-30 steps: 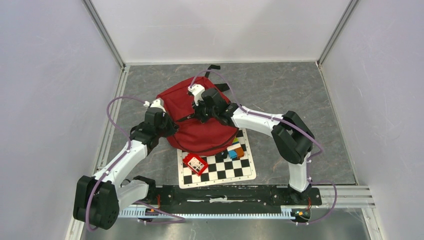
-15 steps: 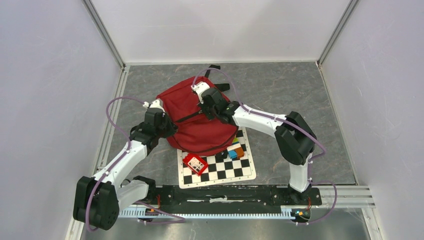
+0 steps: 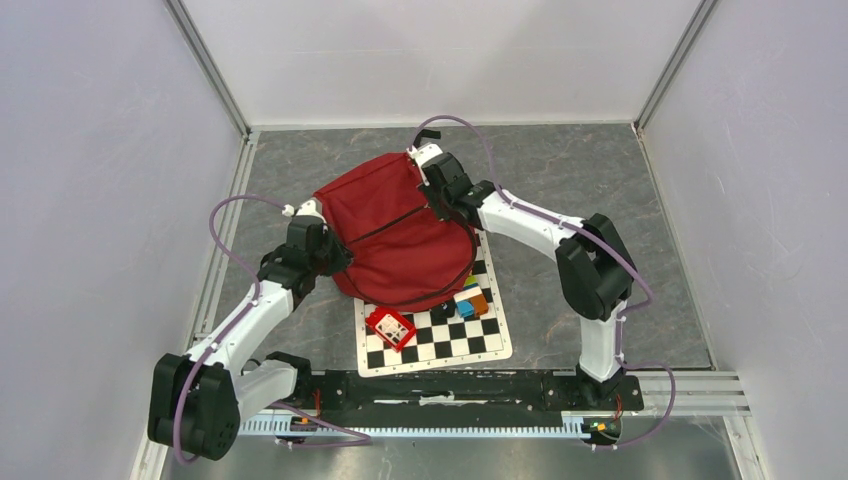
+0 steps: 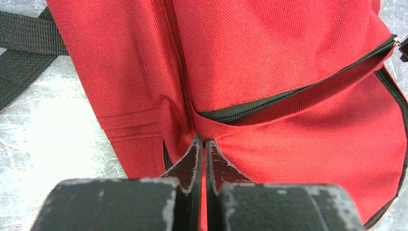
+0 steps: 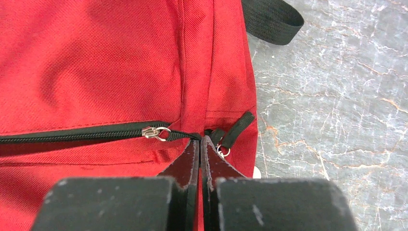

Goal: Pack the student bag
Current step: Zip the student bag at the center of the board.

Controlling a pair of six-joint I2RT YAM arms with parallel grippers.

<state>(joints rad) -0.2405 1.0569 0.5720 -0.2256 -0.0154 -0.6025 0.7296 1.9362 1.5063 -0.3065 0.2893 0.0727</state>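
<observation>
Bag (image 3: 400, 255) lying mid-table, near edge overlapping checkered mat (image 3: 480, 340). Left gripper (image 4: 203, 142) pinching fabric at bag's left seam, fingers pressed together, likely anchoring bag against zipper tug. Right gripper (image 5: 200, 140) closing tight on black pull (image 5: 185, 136) beside slider (image 5: 154, 132), at far-right end of zipper (image 4: 279, 96); probably working pocket zipper for packing. Bag's long axis running roughly near-far, strap loop (image 5: 269, 17) end pointing toward far wall, top toward arms.

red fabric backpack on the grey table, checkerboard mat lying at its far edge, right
No: the black-and-white checkerboard mat lies at the near edge of the red fabric backpack, not the far one; the top external view shows it.
</observation>
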